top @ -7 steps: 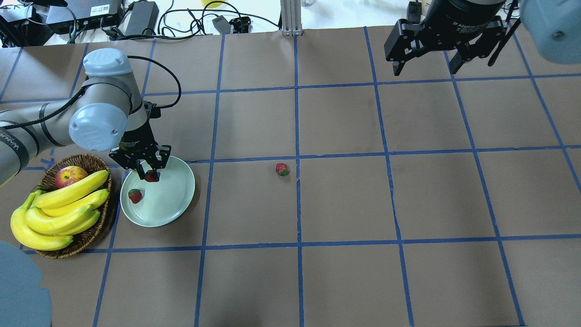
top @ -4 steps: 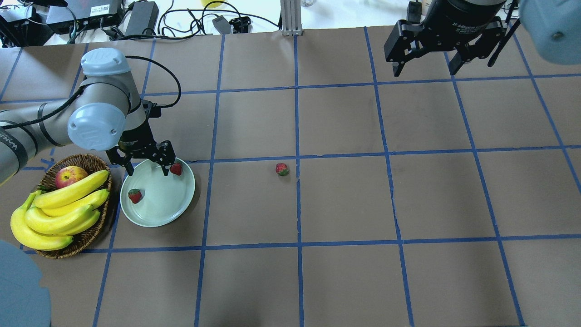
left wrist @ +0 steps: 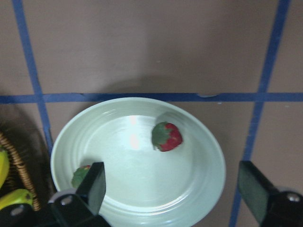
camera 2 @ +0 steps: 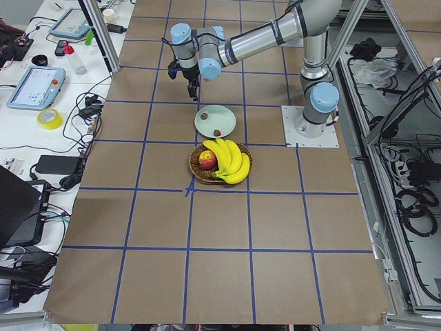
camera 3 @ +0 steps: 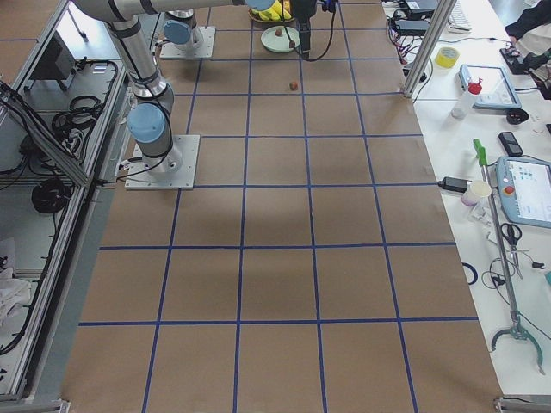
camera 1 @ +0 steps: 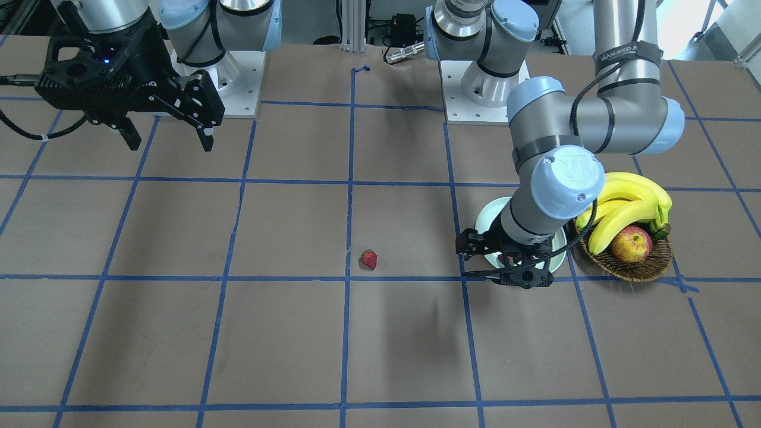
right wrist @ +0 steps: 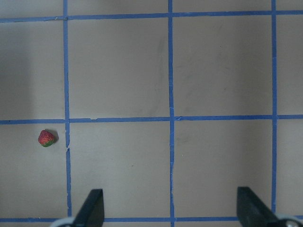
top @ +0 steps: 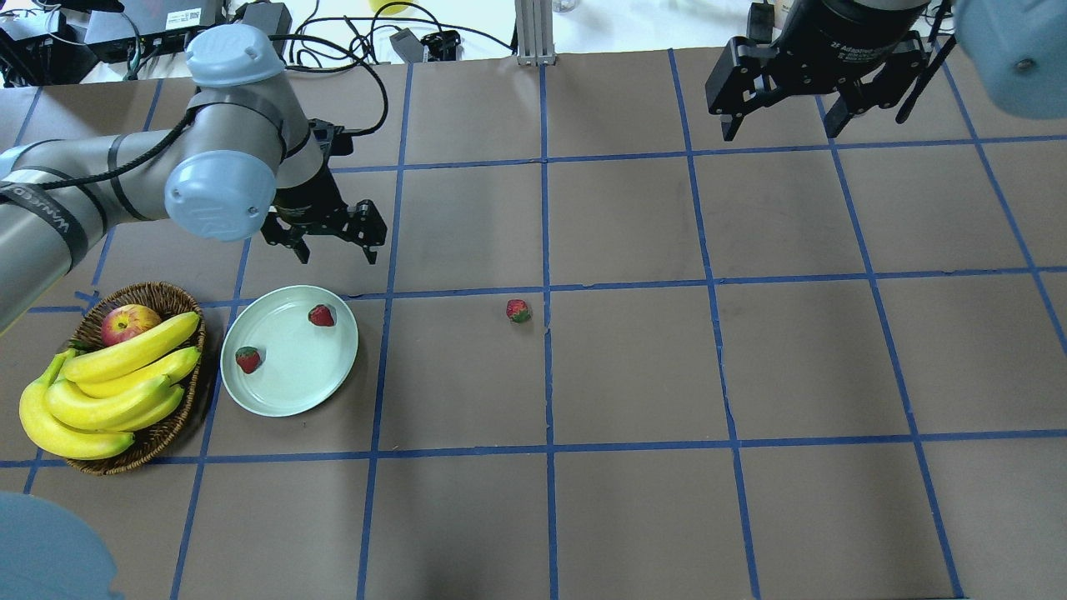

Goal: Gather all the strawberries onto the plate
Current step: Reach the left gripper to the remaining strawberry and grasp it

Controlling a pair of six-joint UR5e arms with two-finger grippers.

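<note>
The pale mint plate [top: 292,379] lies at the left, next to the basket. Two strawberries lie in it, one near the far right rim [top: 321,315] and one at the left [top: 247,359]. In the left wrist view both show on the plate [left wrist: 142,189], one free [left wrist: 167,137], one partly behind a finger [left wrist: 80,176]. The third strawberry [top: 518,310] lies alone on the brown paper near the table's middle, also in the right wrist view [right wrist: 46,138]. My left gripper [top: 338,254] is open and empty, above the table just beyond the plate. My right gripper [top: 781,129] is open and empty at the far right.
A wicker basket [top: 158,292] with bananas [top: 117,383] and a red-yellow apple [top: 129,323] stands left of the plate. Cables and power bricks [top: 258,33] lie beyond the table's far edge. Blue tape lines grid the brown table cover.
My left gripper opened and let go of a strawberry, which now lies in the plate. It then rose and moved away past the plate's far rim. The right arm stayed still.
</note>
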